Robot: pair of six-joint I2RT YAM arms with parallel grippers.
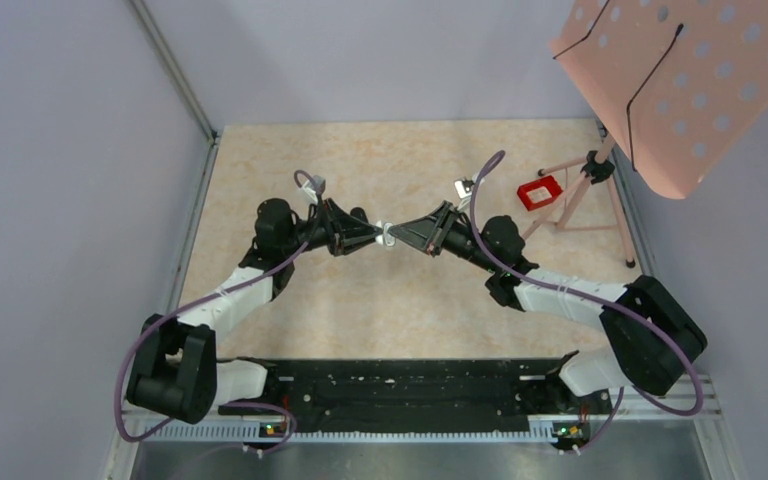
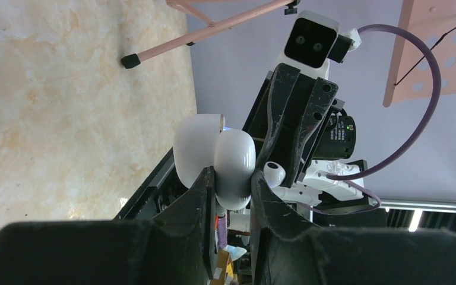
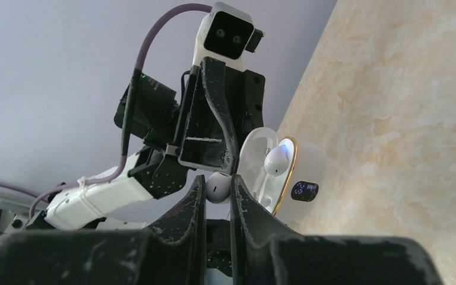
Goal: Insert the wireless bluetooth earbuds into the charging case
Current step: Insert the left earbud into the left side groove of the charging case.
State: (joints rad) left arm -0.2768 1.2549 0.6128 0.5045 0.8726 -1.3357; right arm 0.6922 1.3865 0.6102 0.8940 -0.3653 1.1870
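Note:
Above the middle of the table my left gripper (image 1: 376, 237) is shut on the white charging case (image 1: 387, 238). In the left wrist view the case (image 2: 235, 159) sits between my left gripper's (image 2: 233, 181) fingers, its lid (image 2: 197, 148) swung open. The right wrist view shows its gold rim (image 3: 290, 172), a lit display (image 3: 304, 190) and one white stemmed earbud (image 3: 276, 160) seated inside under a blue light. My right gripper (image 3: 217, 184) is shut on a second white earbud (image 3: 218, 187), held just beside the case opening. That earbud (image 2: 274, 174) also shows in the left wrist view.
A pink perforated board (image 1: 680, 80) on a pink tripod (image 1: 572, 200) stands at the back right, with a small red object (image 1: 540, 192) by its legs. A black rail (image 1: 400, 392) runs along the near edge between the arm bases. Grey walls close in left and back.

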